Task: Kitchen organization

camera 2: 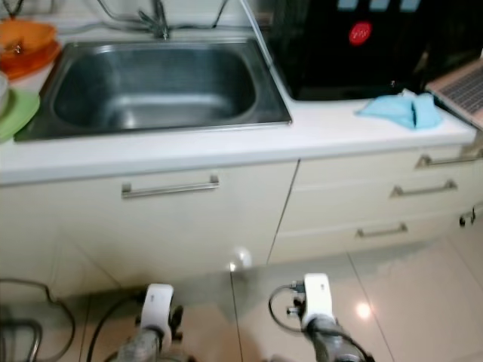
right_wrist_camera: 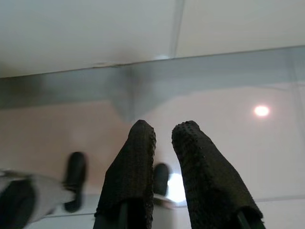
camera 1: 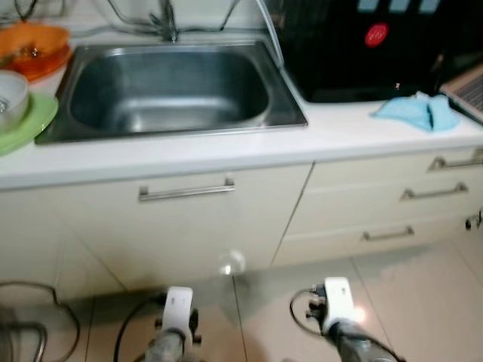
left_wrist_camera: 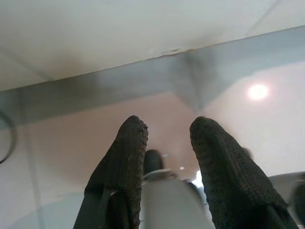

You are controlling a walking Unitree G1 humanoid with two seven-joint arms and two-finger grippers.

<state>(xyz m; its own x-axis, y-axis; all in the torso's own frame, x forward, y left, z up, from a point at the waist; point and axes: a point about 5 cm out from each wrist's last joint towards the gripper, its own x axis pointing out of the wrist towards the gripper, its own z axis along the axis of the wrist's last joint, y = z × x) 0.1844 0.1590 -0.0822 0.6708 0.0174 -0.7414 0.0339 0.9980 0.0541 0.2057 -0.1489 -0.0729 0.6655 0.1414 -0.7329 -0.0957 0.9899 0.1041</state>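
robot faces the kitchen counter, arms hanging low.
left gripper (left_wrist_camera: 164, 143) and right gripper (right_wrist_camera: 162, 143) fingers apart, empty; blue cloth (camera 1: 416, 111) lies on the counter (camera 1: 226, 151) right of the sink (camera 1: 170, 87); approach squarely before reaching.

Both arms low and idle, left claw (left_wrist_camera: 167, 143) and right claw (right_wrist_camera: 164, 143) fingers parted, empty.
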